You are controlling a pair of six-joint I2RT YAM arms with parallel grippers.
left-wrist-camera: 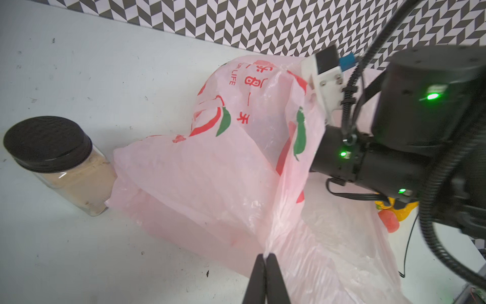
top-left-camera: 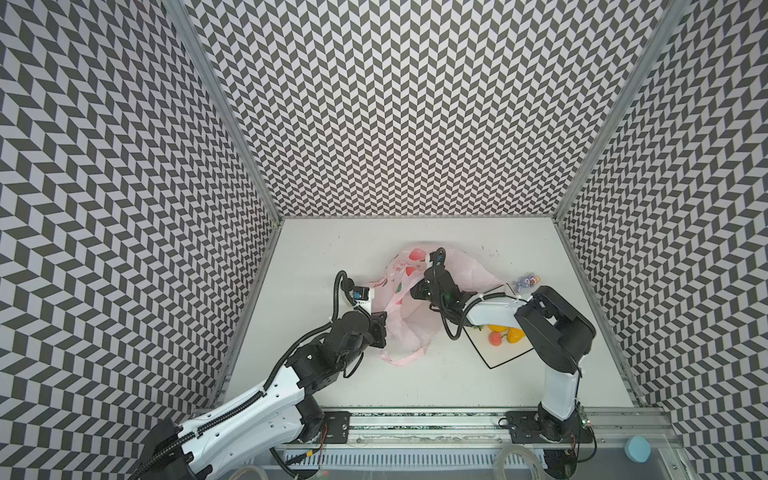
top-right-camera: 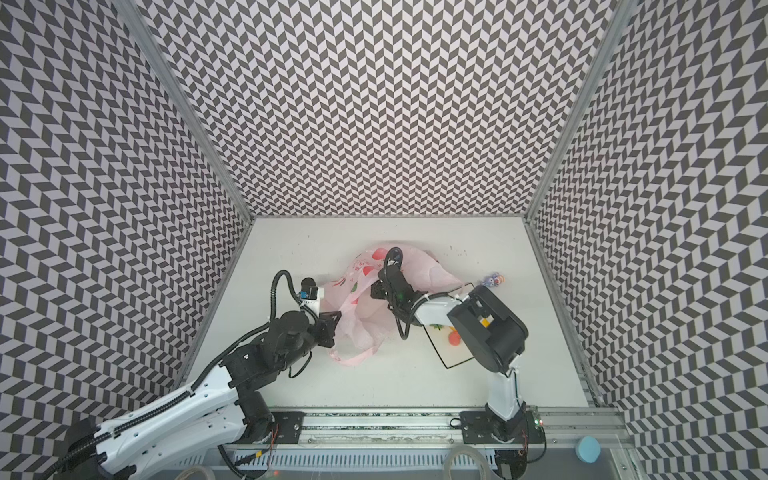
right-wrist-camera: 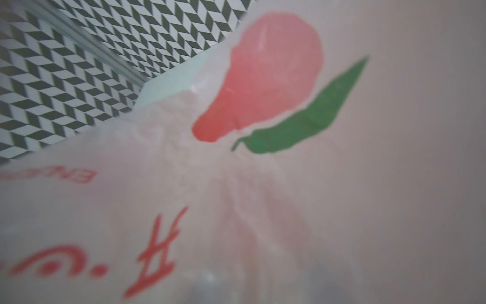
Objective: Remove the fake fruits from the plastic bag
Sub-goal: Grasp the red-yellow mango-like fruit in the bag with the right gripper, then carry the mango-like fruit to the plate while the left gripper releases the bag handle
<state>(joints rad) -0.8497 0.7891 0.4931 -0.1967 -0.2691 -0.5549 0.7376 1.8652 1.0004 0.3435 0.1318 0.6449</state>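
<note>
Where left fingers (left-wrist-camera: 276, 285) pinch, crinkly translucent plastic bag (left-wrist-camera: 210, 184) bunches.

We take this for a robotics lab cell, not a home or a shop. Walls (top-left-camera: 415, 104) papered in a black-and-white chevron print box in a bare white tabletop (top-left-camera: 332, 257), with aluminium posts (top-left-camera: 225, 108) at the corners. Along the near edge runs a metal rail (top-left-camera: 428, 424), and bolted to it stand two white-and-black robot arms, the left arm (top-left-camera: 249, 409) and the right arm (top-left-camera: 559, 386), trailing black corrugated cable conduit (top-left-camera: 335, 299). In the left wrist view we see green status lights (left-wrist-camera: 432, 96) on a joint. The household things we see, a plastic bag (top-left-camera: 473, 270) and fake fruits (top-left-camera: 505, 334) on a plate (top-left-camera: 509, 353), are toys and wrapping laid on this bench
</note>
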